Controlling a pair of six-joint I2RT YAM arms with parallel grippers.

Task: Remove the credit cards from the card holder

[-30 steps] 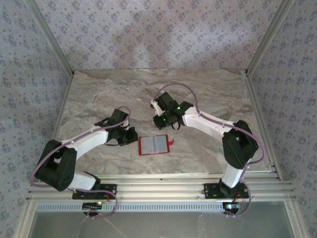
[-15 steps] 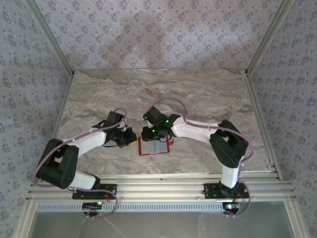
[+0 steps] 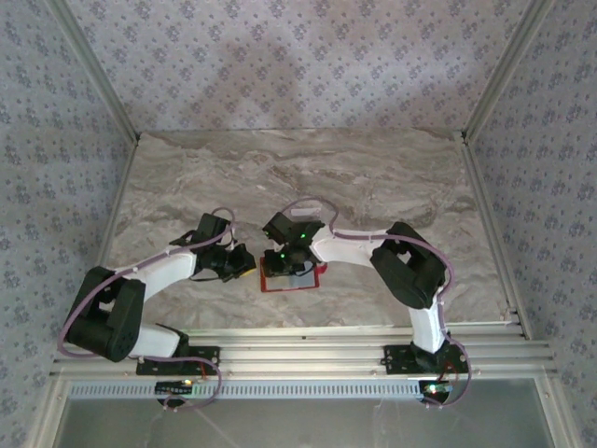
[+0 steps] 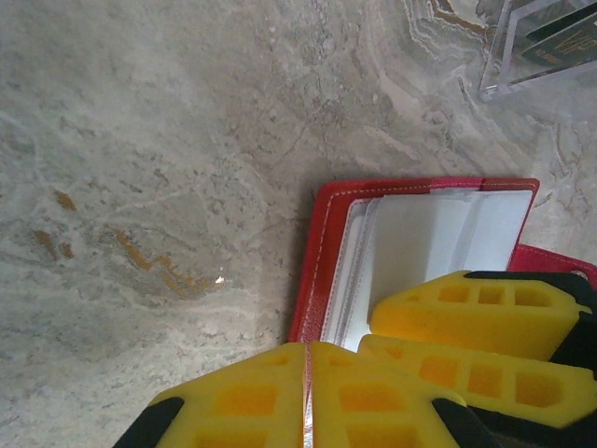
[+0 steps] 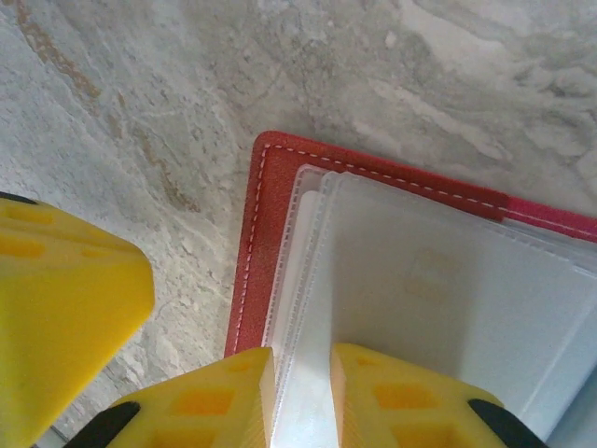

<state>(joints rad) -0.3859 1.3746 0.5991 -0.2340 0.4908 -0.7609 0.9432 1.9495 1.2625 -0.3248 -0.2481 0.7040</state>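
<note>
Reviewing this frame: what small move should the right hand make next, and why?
Probably close the right hand on the edge of the clear pocket. Its fingers stand slightly apart and appear to straddle that edge of the open card holder. The shut left hand sits at the holder's left edge, not touching it.

No lettering, number or brand can be read on the card holder [image 5: 254,243] or elsewhere.
</note>
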